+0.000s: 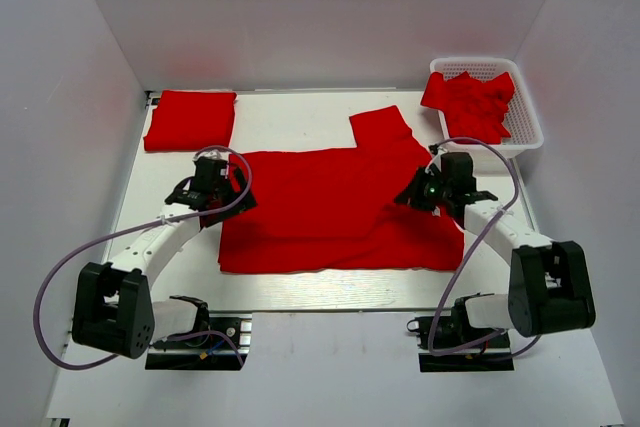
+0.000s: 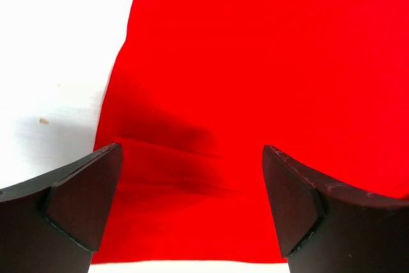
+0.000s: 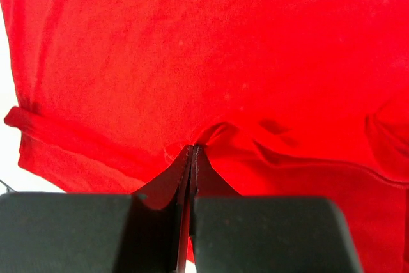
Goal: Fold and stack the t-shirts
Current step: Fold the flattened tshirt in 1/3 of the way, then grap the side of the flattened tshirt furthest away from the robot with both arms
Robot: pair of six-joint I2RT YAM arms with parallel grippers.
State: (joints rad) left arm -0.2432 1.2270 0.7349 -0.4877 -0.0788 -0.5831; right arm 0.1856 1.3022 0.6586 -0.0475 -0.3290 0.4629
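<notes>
A red t-shirt lies spread on the table, one sleeve sticking out at the far side. My left gripper hovers over its left edge, jaws wide open and empty; the wrist view shows red cloth between the fingers. My right gripper is at the shirt's right edge, shut on a pinch of the cloth, which puckers at the fingertips. A folded red t-shirt lies at the far left. More red t-shirts are crumpled in the basket.
A white plastic lattice basket stands at the far right corner. White walls enclose the table on three sides. The arm bases and cables sit at the near edge.
</notes>
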